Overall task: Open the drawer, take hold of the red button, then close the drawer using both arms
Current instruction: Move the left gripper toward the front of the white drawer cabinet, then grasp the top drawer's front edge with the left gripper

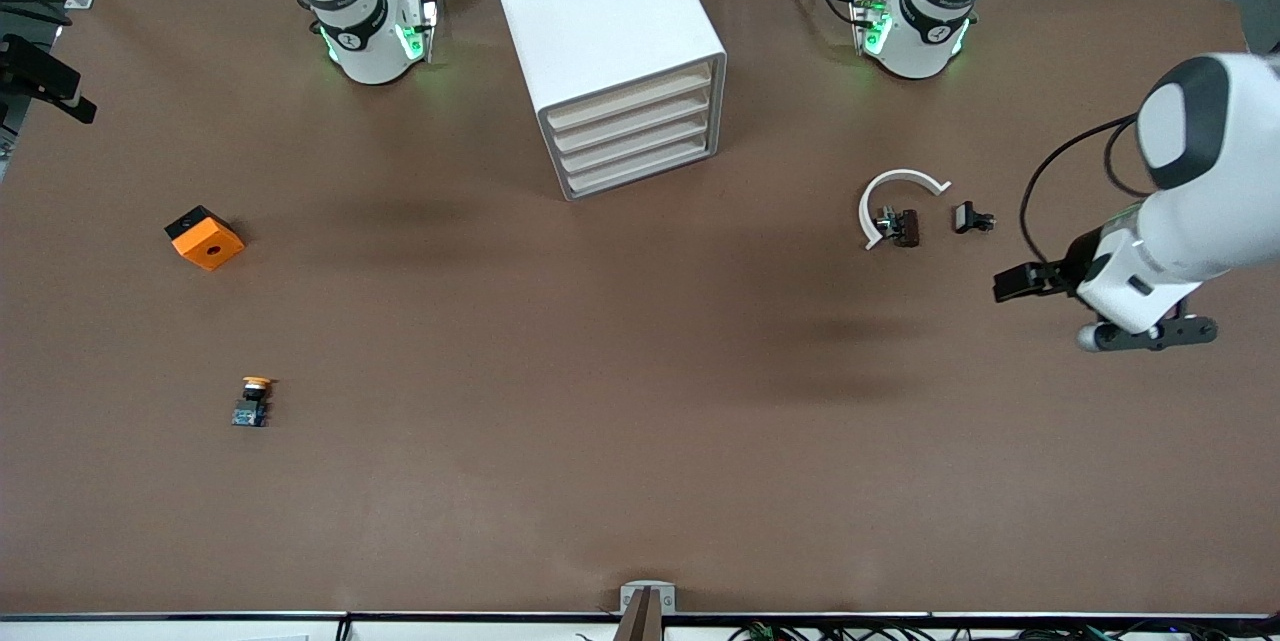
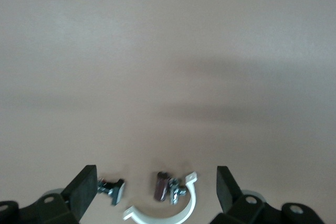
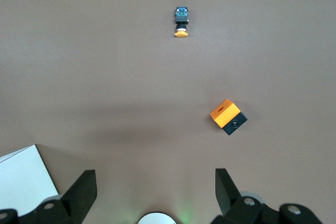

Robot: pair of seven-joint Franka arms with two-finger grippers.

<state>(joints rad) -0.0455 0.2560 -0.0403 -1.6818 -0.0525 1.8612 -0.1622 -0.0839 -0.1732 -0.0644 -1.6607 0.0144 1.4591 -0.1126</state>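
Observation:
The white cabinet point(image 1: 600, 11) stands at the middle of the table near the bases, with all four cream-fronted drawers point(image 1: 635, 136) shut. The red-capped button is not in view. My left gripper point(image 1: 1012, 283) point(image 2: 155, 177) hangs open and empty over the table at the left arm's end, beside a white curved clamp point(image 1: 900, 175). My right gripper point(image 3: 155, 177) is open and empty, high over the table above its own base. It shows in part at the left edge of the front view.
An orange-yellow capped button point(image 1: 254, 399) point(image 3: 181, 22) and an orange cube point(image 1: 205, 239) point(image 3: 227, 115) lie toward the right arm's end. The clamp point(image 2: 178, 214), a dark part point(image 1: 903, 226) point(image 2: 161, 186) and a small black part point(image 1: 970, 218) point(image 2: 113, 188) lie together.

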